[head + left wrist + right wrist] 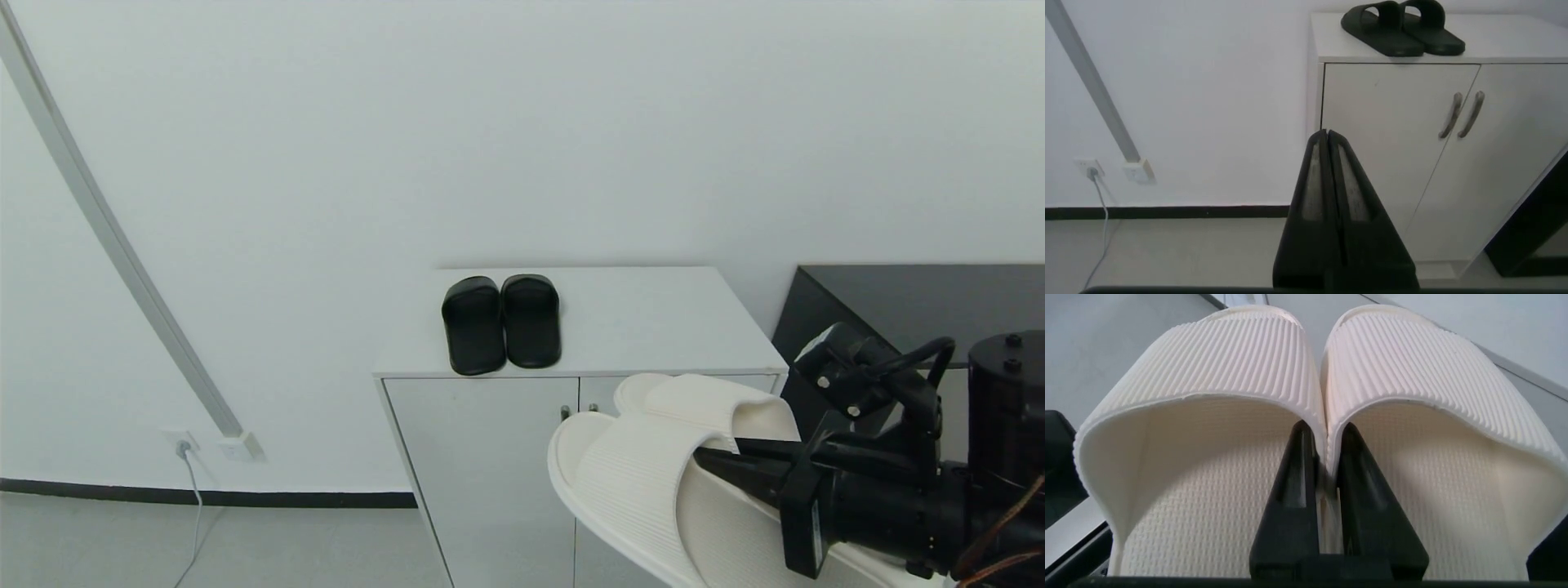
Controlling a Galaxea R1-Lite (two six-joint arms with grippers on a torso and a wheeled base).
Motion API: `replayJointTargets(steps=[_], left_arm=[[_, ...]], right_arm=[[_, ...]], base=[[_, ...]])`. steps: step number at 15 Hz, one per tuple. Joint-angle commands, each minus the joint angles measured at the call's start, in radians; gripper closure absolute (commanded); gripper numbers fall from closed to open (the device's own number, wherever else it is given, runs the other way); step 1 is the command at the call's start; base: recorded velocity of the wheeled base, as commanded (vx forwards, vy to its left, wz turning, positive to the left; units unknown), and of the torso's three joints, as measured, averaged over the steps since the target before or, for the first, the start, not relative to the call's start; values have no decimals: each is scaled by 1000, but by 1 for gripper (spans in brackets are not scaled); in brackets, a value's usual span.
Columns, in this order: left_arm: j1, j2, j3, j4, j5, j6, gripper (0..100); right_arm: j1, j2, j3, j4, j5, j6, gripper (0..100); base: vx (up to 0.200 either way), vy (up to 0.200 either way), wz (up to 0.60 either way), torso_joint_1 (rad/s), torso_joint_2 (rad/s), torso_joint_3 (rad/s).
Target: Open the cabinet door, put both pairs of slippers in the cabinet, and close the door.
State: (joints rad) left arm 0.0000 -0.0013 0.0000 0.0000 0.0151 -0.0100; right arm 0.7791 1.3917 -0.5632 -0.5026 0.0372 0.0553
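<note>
Right gripper (1323, 449): fingers clamped on the white slippers (637, 482), one finger inside each slipper, pinching the two touching inner walls together. The pair is held in the air in front of the cabinet (669, 327), over its right side in the head view.

Left gripper (1327, 143): fingers together, nothing in them, held low and well short of the cabinet front.

Both doors (482, 457) are shut. The two bar handles (1462, 114) sit just beside each other at the centre seam. Black slippers (501, 322) lie side by side on the cabinet top, near its front edge, above the left door.

Risks, as I judge them:
- The grip holds only on soft wall material, so a fast swing could let one slipper slide out.
- The handles are so close that the left fingers could hook both or grab the wrong one.
- The white pair hangs near the door's swing path, so an opening door may hit it.
- Reaching over the top could nudge the black pair off the edge.
</note>
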Motion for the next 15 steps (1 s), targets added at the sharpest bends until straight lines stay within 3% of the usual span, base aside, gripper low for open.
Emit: replayJointTargets(steps=[1,8,15], left_arm=[[0,1,0,0,0,-1,100],[0,1,0,0,2,1,100],[0,1,0,0,3,5,100]], right_arm=[[2,10,2,-1,0,0,100],[5,4,16,-1,1,-3,100],[6,7,19,1,1,-3,100]], base=[[0,0,0,0,0,0],[0,0,0,-12,26,15],[0,0,0,-193,458,254]])
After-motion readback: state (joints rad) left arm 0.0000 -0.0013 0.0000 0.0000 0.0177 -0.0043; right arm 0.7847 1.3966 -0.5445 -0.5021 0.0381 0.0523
